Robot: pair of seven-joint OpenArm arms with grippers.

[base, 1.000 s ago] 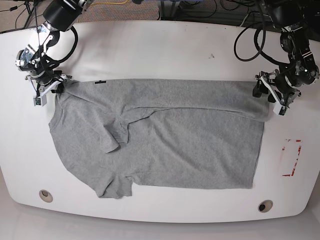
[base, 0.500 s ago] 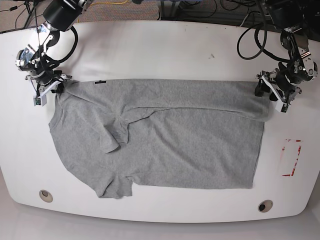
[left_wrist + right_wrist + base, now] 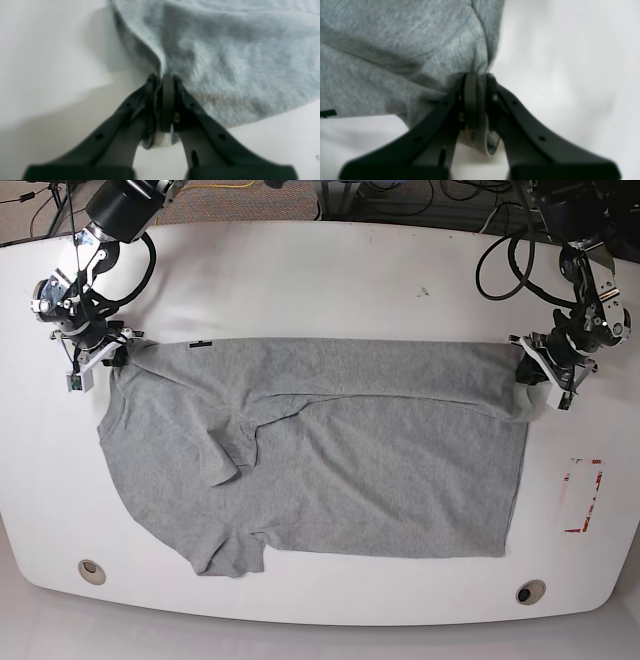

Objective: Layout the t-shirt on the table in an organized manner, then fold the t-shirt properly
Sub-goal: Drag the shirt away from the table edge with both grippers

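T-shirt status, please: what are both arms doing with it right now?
Left end effector shut on t-shirt corner. Right end effector shut on opposite corner. Shirt's far edge held up off the table, the rest lying on it, one sleeve folded over. Nothing in the way.

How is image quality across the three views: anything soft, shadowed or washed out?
Left wrist view: soft focus throughout, left gripper dark and blurred, grey shadow on the white smooth table. Right wrist view: equally soft, right gripper nearly black, table washed out at right. Base view: sharp, evenly lit, light heather-grey cotton t-shirt clear, mild sheen along the table's near edge.
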